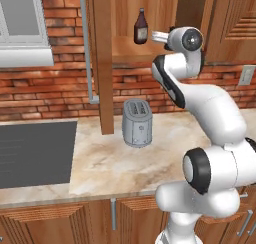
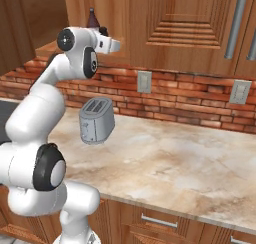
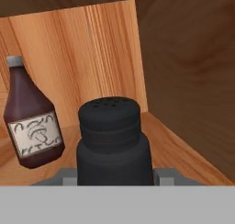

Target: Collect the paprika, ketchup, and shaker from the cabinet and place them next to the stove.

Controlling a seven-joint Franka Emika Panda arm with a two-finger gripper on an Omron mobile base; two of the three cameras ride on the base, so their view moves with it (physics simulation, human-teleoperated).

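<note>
End effector [image 3: 114,177] clamped on shaker [image 3: 112,140] in cabinet [image 3: 183,81], ketchup [image 3: 32,122] just beside.

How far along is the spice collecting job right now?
Nothing visibly sits by the black stove yet. The jaws are around the small black tapered shaker in the wooden cabinet. The brown narrow-necked ketchup bottle waits on the shelf. The paprika's whereabouts can't be told.

- The dark reddish-brown narrow-necked ketchup bottle [image 3: 32,122] carries a white label with dark marks, perhaps a drawing over a line of lettering; too blurred to read.
- No other text is legible.
</note>
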